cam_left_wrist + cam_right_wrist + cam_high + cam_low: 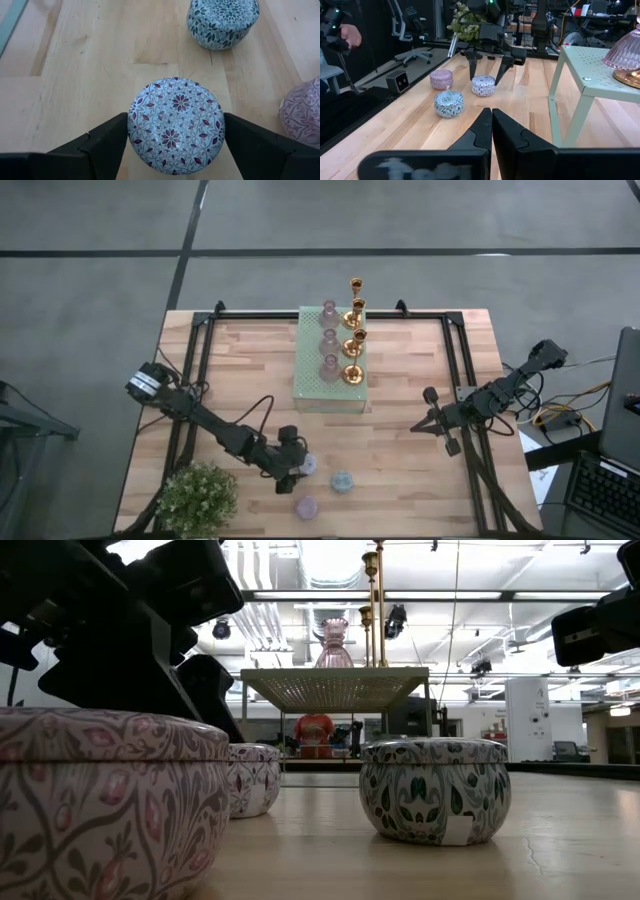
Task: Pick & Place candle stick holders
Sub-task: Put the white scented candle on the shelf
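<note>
Near the tabletop's (400, 430) front edge you have 3 squat holders (342, 482); your left pincer (297, 470) straddles the lilac one (176, 125), fingers open and not gripping. On the green stand (318, 392) sit 3 pink holders (329, 338) and 3 gold holders (353, 343). Your right pincer (491, 127) is closed, empty.

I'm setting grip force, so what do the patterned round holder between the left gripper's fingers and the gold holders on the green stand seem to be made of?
The lilac-patterned round holder looks like a lidded tin with a smooth printed finish, though glazed ceramic is possible. The left gripper straddles it with its fingers open. The gold holders on the pale green stand appear to be polished metal, perhaps brass: they gleam brightly.
</note>
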